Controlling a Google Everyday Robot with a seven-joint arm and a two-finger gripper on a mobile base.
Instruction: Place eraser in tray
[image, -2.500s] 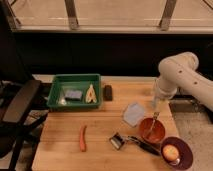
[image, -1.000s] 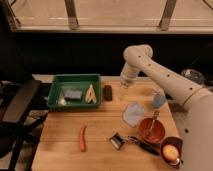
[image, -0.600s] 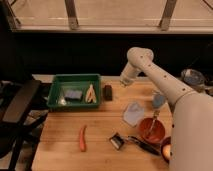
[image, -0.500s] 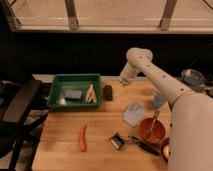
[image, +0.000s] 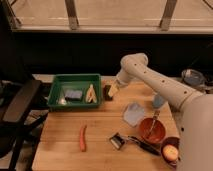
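Observation:
The eraser (image: 107, 92) is a small dark block lying on the wooden table just right of the tray. The tray (image: 75, 78) is a green bin at the back left; it holds a grey-blue flat rectangle (image: 73, 94) and a yellowish V-shaped piece (image: 90, 94). My gripper (image: 113, 89) hangs from the white arm directly beside and above the eraser, at its right side. I cannot tell whether it touches the eraser.
A carrot (image: 82, 137) lies at the front. A peeler (image: 131, 142), a red bowl with a utensil (image: 151, 130), a dark purple bowl with an orange fruit in it, a pale blue cloth (image: 134, 114) and a blue cup (image: 159, 100) are at the right. A black chair (image: 17, 107) stands left.
The arm swung from the right side of the table, above the red bowl, to the left and back. The gripper has come down toward the eraser beside the tray.

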